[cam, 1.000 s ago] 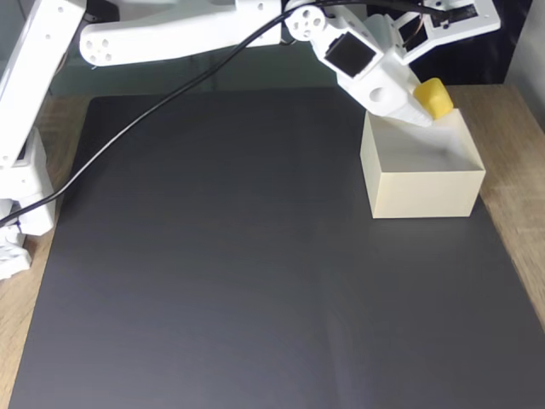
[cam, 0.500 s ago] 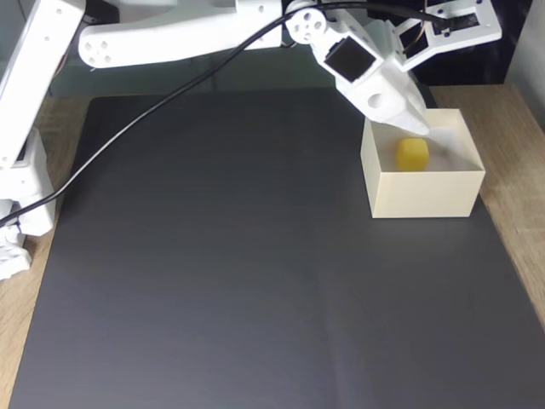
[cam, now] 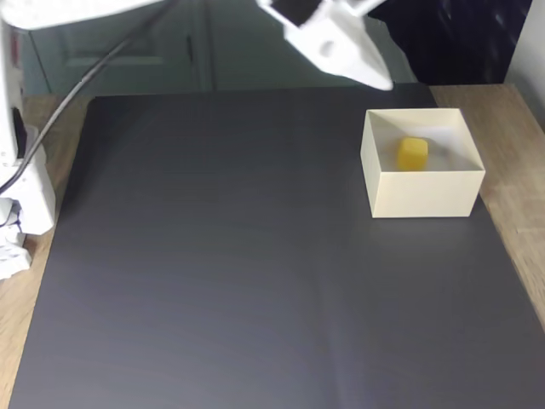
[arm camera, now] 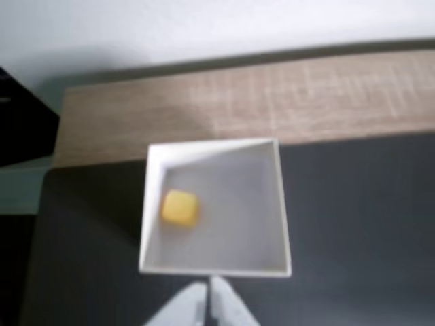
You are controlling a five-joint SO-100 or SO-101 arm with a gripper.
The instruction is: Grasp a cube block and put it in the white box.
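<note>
One cube block [cam: 412, 154] sits inside white box [cam: 421, 192], right of frame. Gripper [arm camera: 207, 299] looks pressed together, empty. Cube prob light, rigid, smooth; grab across opp flat faces.

The mat [cam: 213, 256] lies bare left of and in front of the box [cam: 421, 194], the only upright obstacle on the bench [cam: 511, 111]. The box top is open; the cube [cam: 412, 154] sits inside. The gripper [cam: 379, 78] hangs up-left of it.

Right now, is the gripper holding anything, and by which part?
Nothing. The gripper is shut and empty; the small yellow-orange cube lies inside the cream-white open box.
</note>
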